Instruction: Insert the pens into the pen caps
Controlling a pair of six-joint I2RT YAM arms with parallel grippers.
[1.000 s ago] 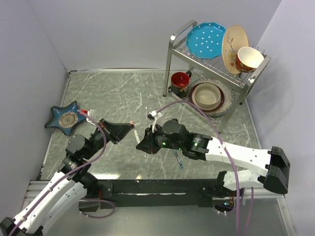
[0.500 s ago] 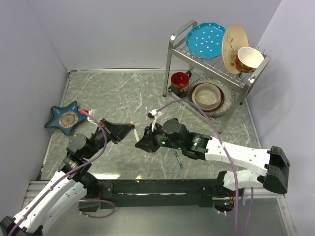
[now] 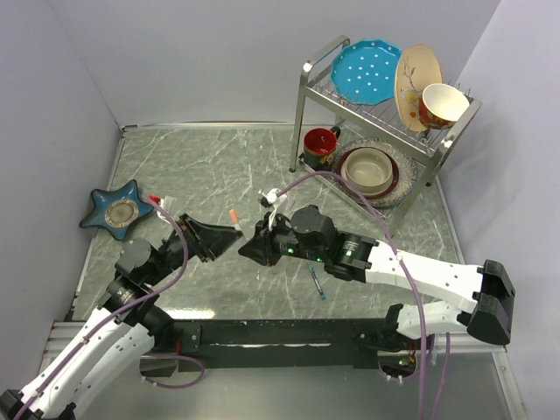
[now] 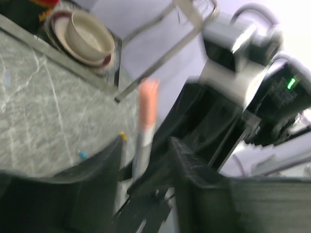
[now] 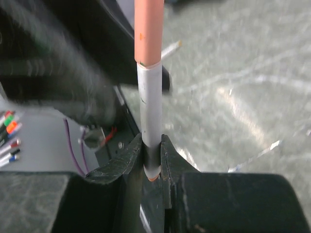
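A white-barrelled pen [image 5: 148,97] stands upright in my right gripper [image 5: 151,145], which is shut on its lower end. A red-orange pen cap [image 5: 148,29] sits on the pen's top end. From above, the cap [image 3: 234,215] shows just beyond the right gripper [image 3: 249,247], at mid-table. My left gripper [image 3: 229,236] faces it with its fingers apart. In the left wrist view the capped pen [image 4: 141,150] rises between the open left gripper [image 4: 146,145] fingers, apart from both. A blue-teal pen [image 3: 316,283] lies on the table under the right arm.
A blue star-shaped dish [image 3: 116,210] sits at the left. At the back right a metal dish rack [image 3: 385,96] holds plates and a bowl. Below the rack are a red mug [image 3: 321,147] and a bowl on a plate [image 3: 367,171]. A thin yellow-tipped stick [image 5: 170,48] lies beyond the pen.
My left gripper has opened. The pen and cap now stay in the right gripper, which has shifted slightly toward the back.
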